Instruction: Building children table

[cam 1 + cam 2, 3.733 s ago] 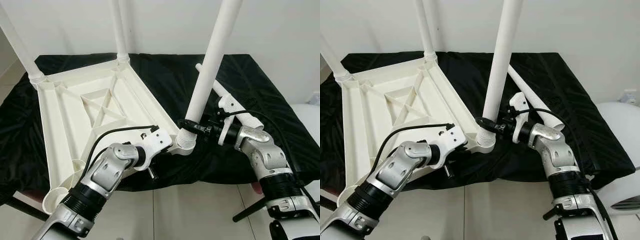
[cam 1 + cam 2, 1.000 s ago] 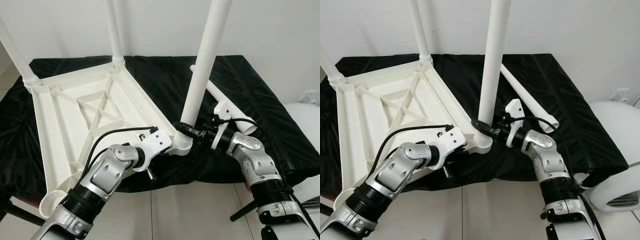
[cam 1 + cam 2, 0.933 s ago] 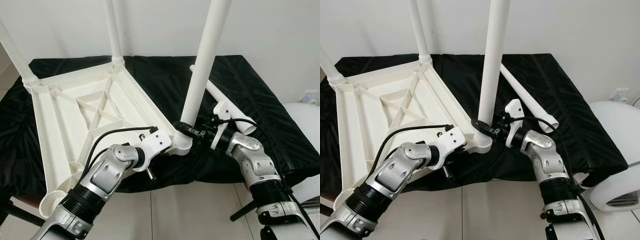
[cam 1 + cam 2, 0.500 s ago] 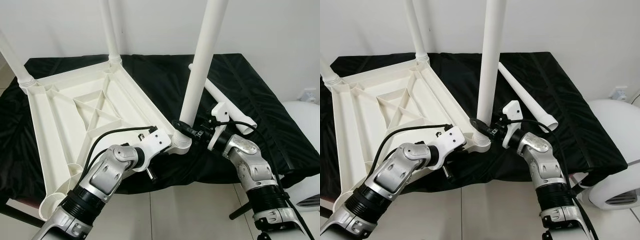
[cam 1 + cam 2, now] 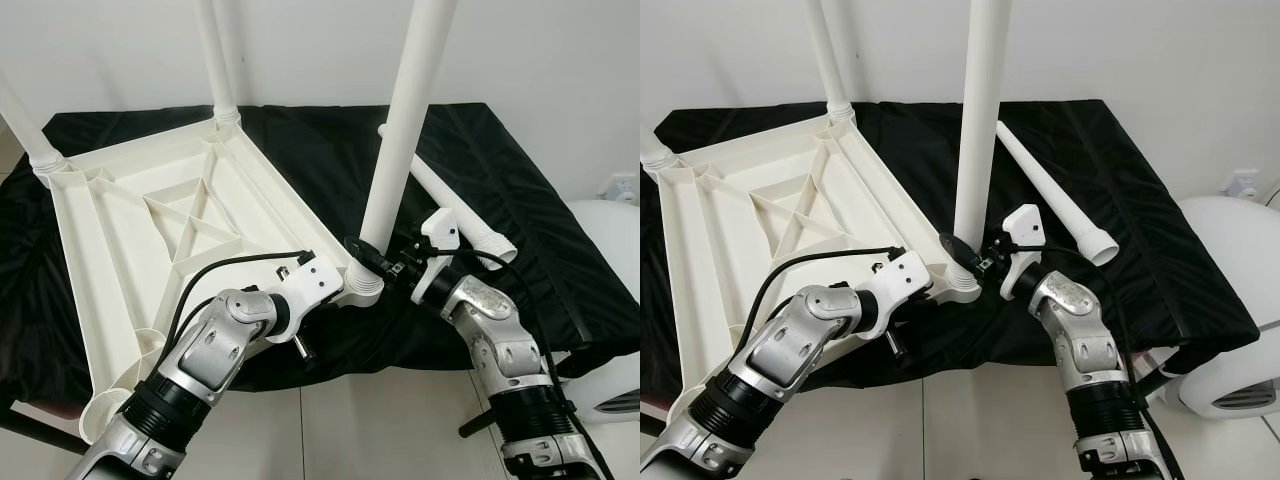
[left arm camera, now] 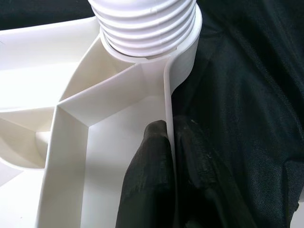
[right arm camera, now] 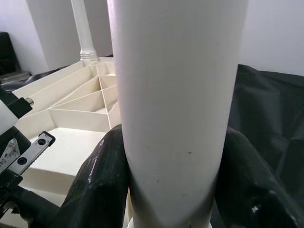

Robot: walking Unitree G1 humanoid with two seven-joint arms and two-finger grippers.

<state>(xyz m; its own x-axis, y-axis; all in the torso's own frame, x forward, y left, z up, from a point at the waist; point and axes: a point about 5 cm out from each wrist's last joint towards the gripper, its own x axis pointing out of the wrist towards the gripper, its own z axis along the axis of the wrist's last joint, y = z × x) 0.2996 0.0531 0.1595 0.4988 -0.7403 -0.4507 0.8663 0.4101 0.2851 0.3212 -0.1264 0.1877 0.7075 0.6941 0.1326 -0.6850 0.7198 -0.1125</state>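
At the near corner of the upturned white ribbed plastic tabletop (image 5: 150,230): right end effector (image 5: 962,250) clamped on the upright white tubular leg (image 5: 400,140), left end effector (image 6: 168,137) pinching the rim.

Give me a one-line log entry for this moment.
left gripper: shut on tabletop rim | right gripper: shut on upright leg | spare leg: lying on black cloth

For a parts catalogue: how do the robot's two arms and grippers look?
Both arms are silver metal with black ribbed wrist sections and white gripper housings. The left gripper and the right gripper each have two long black fingers. A thin black cable loops over the left arm.
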